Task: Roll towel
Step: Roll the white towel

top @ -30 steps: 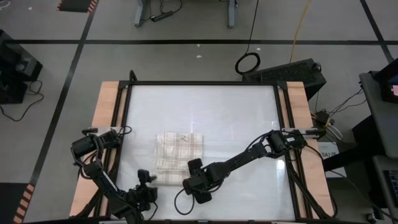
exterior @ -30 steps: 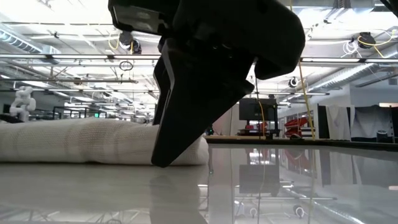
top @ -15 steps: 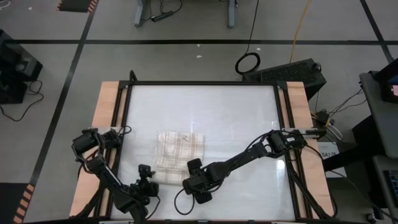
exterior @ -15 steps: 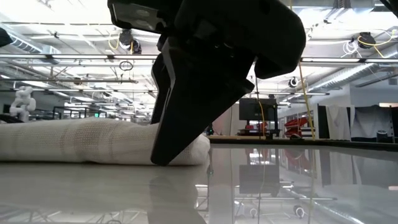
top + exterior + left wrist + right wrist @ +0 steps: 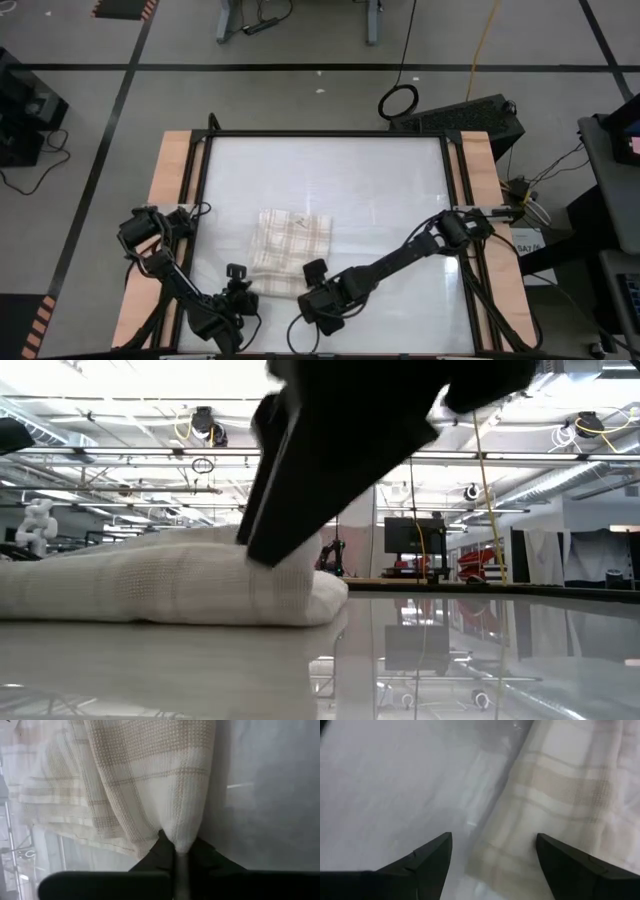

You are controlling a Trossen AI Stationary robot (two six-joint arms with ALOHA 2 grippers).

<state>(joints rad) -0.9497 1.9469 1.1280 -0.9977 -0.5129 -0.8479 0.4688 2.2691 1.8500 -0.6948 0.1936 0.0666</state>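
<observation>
High view: the towel point(image 5: 290, 252) lay folded on the table point(image 5: 330, 180), near its front-left. Left gripper point(image 5: 238, 283) sat at its near-left corner, right gripper point(image 5: 314, 278) at its near-right. Left wrist view: jaws clenched on the towel's edge. Right wrist view: fingers point(image 5: 432, 857) spread, released.

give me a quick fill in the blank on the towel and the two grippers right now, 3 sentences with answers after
1. The left gripper is ____ on a corner of the towel.
2. The right gripper has its fingers ____, with the towel's edge lying between them and not pinched.
3. The towel's check pattern is beige-brown on a ____ ground.

Missing words: shut; open; cream-white
</observation>
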